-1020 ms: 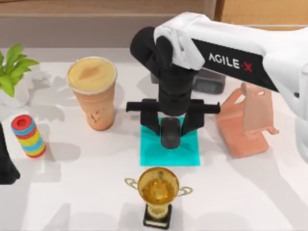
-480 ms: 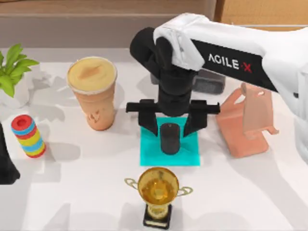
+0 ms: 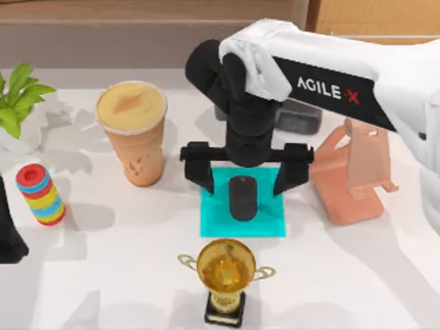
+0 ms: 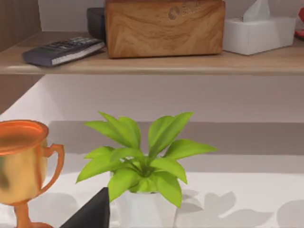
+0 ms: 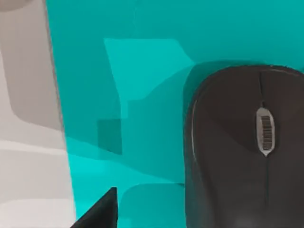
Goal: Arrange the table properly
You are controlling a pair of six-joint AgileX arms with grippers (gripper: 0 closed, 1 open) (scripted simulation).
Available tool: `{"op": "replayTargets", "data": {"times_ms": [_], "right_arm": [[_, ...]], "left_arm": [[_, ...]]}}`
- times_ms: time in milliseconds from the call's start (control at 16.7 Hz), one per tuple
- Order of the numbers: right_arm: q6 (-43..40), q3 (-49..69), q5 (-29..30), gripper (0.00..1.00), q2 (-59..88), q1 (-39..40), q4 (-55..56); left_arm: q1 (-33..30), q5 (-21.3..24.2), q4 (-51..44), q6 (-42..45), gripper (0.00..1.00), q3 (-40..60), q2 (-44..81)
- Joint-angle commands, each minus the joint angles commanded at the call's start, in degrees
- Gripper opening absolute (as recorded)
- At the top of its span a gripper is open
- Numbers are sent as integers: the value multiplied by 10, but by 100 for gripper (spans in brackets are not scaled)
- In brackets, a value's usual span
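**A:** What is laid out on the table?

**B:** A wide white tabletop is seen from above. A dark computer mouse is lying on a small cyan mat near the middle. A gold trophy is placed just in front of the mat, a tall drink cup to its left, and a pink phone stand to its right. A striped stack of rings and a potted plant are found at the left edge.

**A:** Where are the arms?

**B:** The right gripper is held directly above the mouse, its jaws spread wide apart on either side, with nothing gripped. The left gripper is parked at the table's left edge; whether it is open cannot be told.

**A:** What is called for now?

**B:** The mouse appears to be set down, so a straight upward lift is judged best. The jaws should be kept apart, so the mouse is not dragged off the mat, and the trophy and phone stand should be avoided.
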Motion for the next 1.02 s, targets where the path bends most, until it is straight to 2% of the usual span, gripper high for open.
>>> {"op": "replayTargets", "data": {"times_ms": [240,420,720,1020], "right_arm": [[0,0,0,100,0,-1,0],[-33,0,0,100,-35,0,3],[-171,-37,2,100,-178,-27,18],[-354,-152,1,100,-340,-124,32]], "left_arm": [[0,0,0,0,100,0,0],[0,0,0,0,100,0,0],[0,0,0,0,100,0,0],[0,0,0,0,100,0,0]]}}
